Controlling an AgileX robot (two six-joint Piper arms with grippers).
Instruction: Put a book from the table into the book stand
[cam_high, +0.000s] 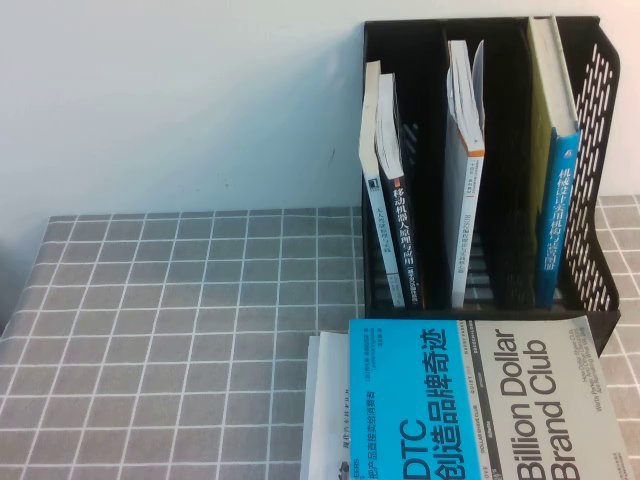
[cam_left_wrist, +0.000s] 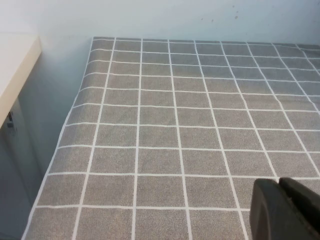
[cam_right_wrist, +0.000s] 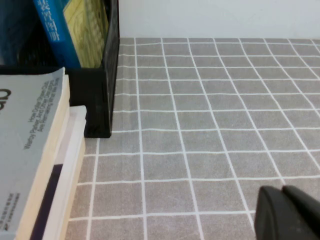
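The book, half bright blue with "DTC" and half grey with "Billion Dollar Brand Club", lies flat at the table's near edge on top of a white book, just in front of the black book stand. Its grey cover and page edges show in the right wrist view, beside the stand's corner. Neither gripper shows in the high view. My left gripper is shut and empty, low over bare grid cloth. My right gripper is shut and empty over the cloth, off to the side of the book stack.
The stand holds several upright books: two at its left, a white one in the middle, a blue-spined one at the right. The grey grid table stretches left of the books. A white wall stands behind.
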